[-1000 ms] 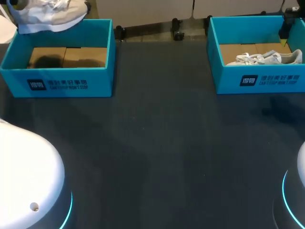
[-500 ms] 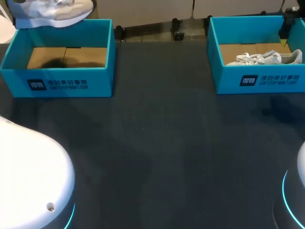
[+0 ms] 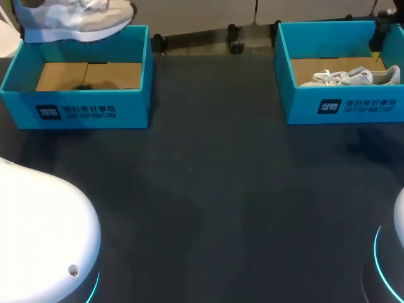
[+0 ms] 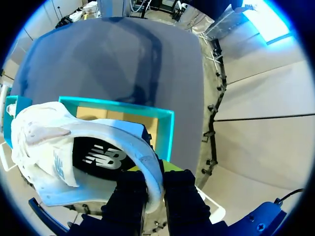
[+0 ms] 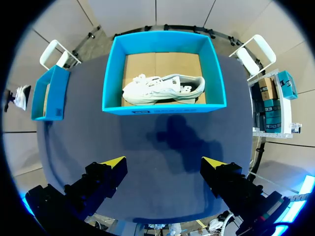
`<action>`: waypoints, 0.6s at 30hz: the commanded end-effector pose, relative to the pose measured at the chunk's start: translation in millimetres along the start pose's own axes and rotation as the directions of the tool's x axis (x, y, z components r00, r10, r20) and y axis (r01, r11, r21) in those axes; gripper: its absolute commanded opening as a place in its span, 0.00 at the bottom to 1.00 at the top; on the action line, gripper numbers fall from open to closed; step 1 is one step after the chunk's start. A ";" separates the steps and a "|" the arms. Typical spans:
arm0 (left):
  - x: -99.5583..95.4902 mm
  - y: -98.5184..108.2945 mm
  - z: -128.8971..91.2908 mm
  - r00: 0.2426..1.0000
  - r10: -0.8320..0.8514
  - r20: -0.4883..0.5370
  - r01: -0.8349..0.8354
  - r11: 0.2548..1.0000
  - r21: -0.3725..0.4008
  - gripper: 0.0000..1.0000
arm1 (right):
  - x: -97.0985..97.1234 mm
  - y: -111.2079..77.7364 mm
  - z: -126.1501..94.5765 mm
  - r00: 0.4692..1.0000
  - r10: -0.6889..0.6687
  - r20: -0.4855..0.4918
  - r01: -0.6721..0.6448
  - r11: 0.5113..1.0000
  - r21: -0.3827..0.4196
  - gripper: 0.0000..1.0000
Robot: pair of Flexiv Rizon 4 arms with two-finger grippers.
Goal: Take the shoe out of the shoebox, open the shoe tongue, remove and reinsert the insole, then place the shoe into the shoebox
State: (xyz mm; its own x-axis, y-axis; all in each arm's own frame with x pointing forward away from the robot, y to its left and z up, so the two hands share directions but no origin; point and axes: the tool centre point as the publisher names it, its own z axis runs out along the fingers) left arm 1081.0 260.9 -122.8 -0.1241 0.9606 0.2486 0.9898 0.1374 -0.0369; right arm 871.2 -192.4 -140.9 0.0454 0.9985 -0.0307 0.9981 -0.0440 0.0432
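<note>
- The lifted shoe (image 3: pixel 72 19) is cut off by the upper edge in the head view, so its top and whatever holds it cannot be seen there.
- In the left wrist view the yellow tips of the left gripper (image 4: pixel 155 173) are partly covered by the shoe's heel rim; yellow is shown on each side of it.
- Much of the left box (image 4: pixel 170 132) is hidden under that shoe in the same view.
- The right box (image 3: pixel 341 107) is cut off at the head view's right edge, and the lower side of the second shoe (image 3: pixel 350 77) is masked by its front wall.
- From the right wrist, the lifted shoe is shown too small for details to be made out.
</note>
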 end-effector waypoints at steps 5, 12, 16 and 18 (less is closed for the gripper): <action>-19.3 -41.0 2.3 1.000 0.002 -0.005 -0.002 0.997 -0.072 0.00 | 0.3 0.4 0.3 1.000 0.000 0.001 0.000 1.000 0.001 1.00; -36.5 -64.6 0.2 1.000 0.027 -0.014 -0.028 0.997 -0.072 0.00 | 0.3 0.4 0.3 1.000 0.000 0.001 0.000 1.000 0.001 1.00; -44.3 -78.9 -1.7 1.000 0.021 -0.021 -0.023 0.997 -0.074 0.00 | 0.3 0.4 0.3 1.000 0.000 0.001 0.000 1.000 0.001 1.00; -48.7 -86.3 -2.4 0.999 0.014 -0.031 -0.017 0.997 -0.074 0.00 | 0.3 0.4 0.3 1.000 0.000 0.001 0.000 1.000 0.001 1.00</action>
State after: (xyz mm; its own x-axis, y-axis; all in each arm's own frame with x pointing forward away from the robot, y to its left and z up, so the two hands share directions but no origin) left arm 1013.7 207.0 -131.8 -0.1039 0.9577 0.2682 0.9904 0.1243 -0.0603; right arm 871.2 -192.5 -140.8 0.0454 0.9985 -0.0307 0.9981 -0.0441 0.0432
